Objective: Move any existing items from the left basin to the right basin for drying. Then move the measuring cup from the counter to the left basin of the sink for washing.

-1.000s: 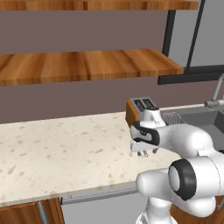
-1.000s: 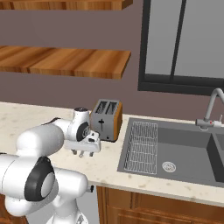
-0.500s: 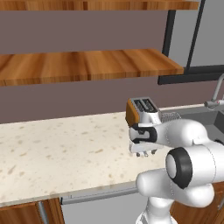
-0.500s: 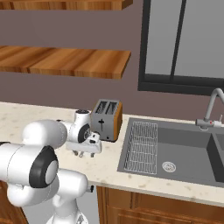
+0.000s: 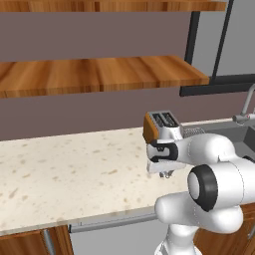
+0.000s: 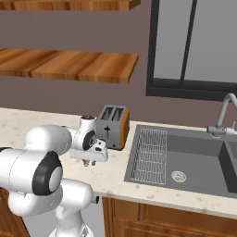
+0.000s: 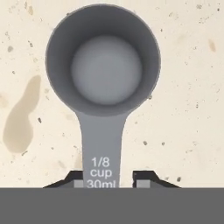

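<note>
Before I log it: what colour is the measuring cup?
Plain grey metal; the hand view shows the measuring cup best.

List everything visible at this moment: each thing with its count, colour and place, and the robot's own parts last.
measuring cup: 1, grey metal, lying on the counter, handle marked 1/8 cup 30ml running between the fingertips
counter: 1, beige stone with brown flecks
toaster: 1, silver with orange sides, on the counter left of the sink
sink: 1, dark grey, set into the counter, round drain ring
drying rack: 1, wire, at the sink's left side
faucet: 1, silver, behind the sink
shelves: 2, wooden, on the wall
window: 1, dark frame, above the sink
gripper: 1, dark fingertips either side of the cup's handle
arm: 1, white with dark joints
</note>
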You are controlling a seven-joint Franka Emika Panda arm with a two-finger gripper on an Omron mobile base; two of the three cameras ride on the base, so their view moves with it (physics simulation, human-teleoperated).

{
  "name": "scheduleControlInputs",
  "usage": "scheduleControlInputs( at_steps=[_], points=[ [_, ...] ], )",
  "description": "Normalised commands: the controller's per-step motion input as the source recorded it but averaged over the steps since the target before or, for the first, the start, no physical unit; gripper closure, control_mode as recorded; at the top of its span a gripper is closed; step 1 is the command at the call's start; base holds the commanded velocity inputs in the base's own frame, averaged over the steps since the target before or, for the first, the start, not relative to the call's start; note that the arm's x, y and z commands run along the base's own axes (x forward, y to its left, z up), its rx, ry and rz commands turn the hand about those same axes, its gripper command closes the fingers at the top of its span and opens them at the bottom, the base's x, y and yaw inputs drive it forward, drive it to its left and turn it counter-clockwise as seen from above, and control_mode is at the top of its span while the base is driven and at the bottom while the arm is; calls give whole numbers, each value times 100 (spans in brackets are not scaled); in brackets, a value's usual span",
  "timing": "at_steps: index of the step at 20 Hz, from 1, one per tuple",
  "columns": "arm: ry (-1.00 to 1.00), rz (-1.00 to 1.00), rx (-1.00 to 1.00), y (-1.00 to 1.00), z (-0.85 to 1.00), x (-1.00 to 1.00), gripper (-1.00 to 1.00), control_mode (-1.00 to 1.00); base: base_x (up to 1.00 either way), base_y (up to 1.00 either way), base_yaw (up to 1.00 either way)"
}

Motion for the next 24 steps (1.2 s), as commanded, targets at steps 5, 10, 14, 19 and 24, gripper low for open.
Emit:
scheduleControlInputs(
  at_steps=[5, 10, 14, 19, 24],
  points=[
    [0, 0, 0, 0, 3, 0, 100, -100, 0, 0, 0],
    [0, 0, 0, -1, 29, -9, 100, -100, 0, 0, 0],
    [0, 0, -2, -16, 49, -29, 100, -100, 0, 0, 0],
    [0, -1, -3, -42, 29, -32, 100, -100, 0, 0, 0],
    [0, -4, -4, -62, 17, -14, 100, -100, 0, 0, 0]
  ],
)
